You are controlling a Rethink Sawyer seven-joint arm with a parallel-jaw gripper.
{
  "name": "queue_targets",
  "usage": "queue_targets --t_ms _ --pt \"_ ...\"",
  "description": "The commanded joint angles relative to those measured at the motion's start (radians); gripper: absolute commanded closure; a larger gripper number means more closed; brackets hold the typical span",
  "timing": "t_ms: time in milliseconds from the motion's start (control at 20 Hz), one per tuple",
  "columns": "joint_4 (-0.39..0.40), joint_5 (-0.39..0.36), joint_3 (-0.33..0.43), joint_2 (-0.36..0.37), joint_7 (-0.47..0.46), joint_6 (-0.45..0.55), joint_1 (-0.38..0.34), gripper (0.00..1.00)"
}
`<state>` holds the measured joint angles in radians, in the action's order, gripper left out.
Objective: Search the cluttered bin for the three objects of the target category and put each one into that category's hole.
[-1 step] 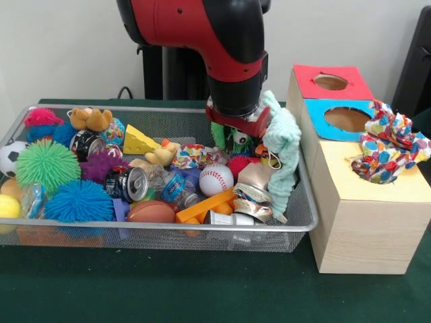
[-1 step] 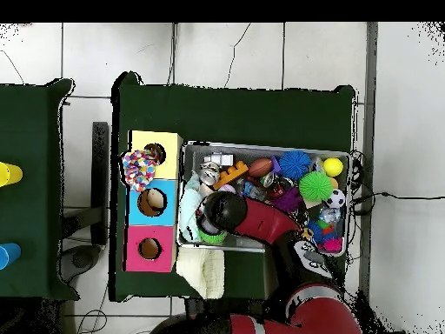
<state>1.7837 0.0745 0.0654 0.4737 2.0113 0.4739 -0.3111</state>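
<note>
Red arm over the wire bin (image 1: 306, 219), gripper (image 1: 237, 138) low among the toys.
Whether the claw is apart or together cannot be told. A mint cloth (image 1: 283, 158) hangs beside it; a colourful cloth (image 1: 387, 145) sits in the box's yellow hole (image 1: 360, 176).

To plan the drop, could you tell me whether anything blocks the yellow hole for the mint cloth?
Yes: a multicoloured cloth sits bunched in the yellow hole, spilling over its rim. The bin's rim also lies between the mint cloth and it.
</note>
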Motion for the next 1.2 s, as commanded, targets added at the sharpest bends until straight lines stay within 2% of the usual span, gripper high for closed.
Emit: queue_targets --t_ms 50,200,600,750,950,1200 --pt "0.002 0.054 0.048 -0.014 0.158 0.066 0.045 0.0" --pt "0.053 0.062 0.049 0.03 0.171 0.06 0.06 0.0" --pt "0.099 0.051 0.003 0.089 0.164 0.081 0.088 0.0" --pt "0.081 0.011 -0.052 0.106 0.136 0.125 0.101 0.0" --pt "0.024 -0.062 -0.158 0.085 0.099 0.141 0.124 0.0" --pt "-0.075 -0.149 -0.284 -0.012 0.094 0.083 0.168 0.0"
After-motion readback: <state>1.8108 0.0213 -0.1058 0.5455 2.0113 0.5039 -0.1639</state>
